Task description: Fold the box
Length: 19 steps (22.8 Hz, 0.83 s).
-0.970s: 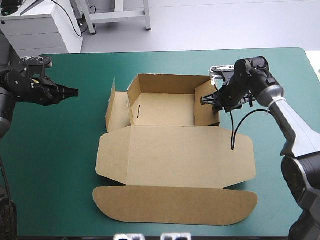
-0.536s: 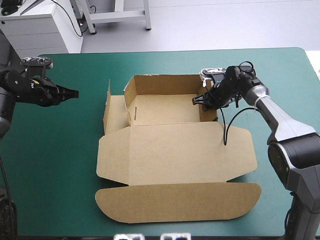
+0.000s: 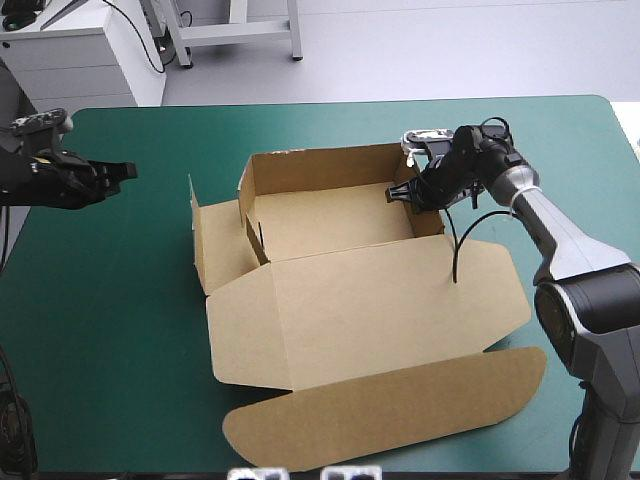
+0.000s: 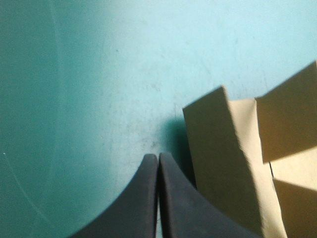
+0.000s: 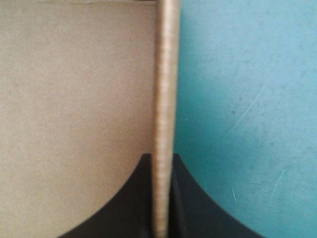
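The brown box (image 3: 320,215) of matte cut board sits in the middle of the teal-green-covered desk (image 3: 120,330), slightly skewed to the desk's edges, with its long axis running roughly left to right. It is a shallow tray with walls raised on the far side, and the broad lid panel (image 3: 370,310) with its rounded tongue lies flat toward the near edge. The right end effector (image 3: 412,193) is the one engaged — its black fingers are all but closed on the tray's right side wall (image 5: 166,74), which stands edge-on between them (tray floor on one side, bare cover on the other). The left end effector (image 3: 120,171) hovers pinched together and holds nothing, well apart from the box and pointing toward it. The loose left side flap (image 3: 205,240) stands upright ahead of it — probably the next piece to fold inward, and that arm is the nearer one.
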Tool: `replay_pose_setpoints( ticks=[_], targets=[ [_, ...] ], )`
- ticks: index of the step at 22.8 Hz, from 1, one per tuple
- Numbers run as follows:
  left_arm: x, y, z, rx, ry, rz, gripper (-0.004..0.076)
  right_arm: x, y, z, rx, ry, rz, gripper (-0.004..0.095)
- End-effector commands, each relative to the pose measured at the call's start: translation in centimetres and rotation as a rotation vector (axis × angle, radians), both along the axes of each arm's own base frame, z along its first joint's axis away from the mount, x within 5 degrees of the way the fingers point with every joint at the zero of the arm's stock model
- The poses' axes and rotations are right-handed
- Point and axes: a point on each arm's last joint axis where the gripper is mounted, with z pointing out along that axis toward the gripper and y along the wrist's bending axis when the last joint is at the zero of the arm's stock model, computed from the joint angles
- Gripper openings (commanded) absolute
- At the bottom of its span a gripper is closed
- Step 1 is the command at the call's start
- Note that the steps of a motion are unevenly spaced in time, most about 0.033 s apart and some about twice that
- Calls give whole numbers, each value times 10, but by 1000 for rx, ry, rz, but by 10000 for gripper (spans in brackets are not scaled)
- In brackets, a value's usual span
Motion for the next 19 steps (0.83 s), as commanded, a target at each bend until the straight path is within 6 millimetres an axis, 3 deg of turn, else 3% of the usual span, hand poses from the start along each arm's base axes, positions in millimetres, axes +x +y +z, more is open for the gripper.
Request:
replay_pose_setpoints(
  ticks=[1,4,8,13,19],
  targets=[
    [-7,17,25,-117,-137,79,-8,-11,-18,68,92,-171,-49,-14],
    [-10,25,31,-257,-177,80,-8,-20,-44,98,209,-227,-108,-14],
    [-4,8,39,-477,-258,-52,-8,-37,-64,132,328,-308,-101,-14],
    [1,-16,46,-571,-286,-139,-8,-50,-61,152,389,-362,-67,-14],
    [2,-47,50,-617,-286,-244,-8,-53,-57,155,429,-354,-41,-14]
  ],
)
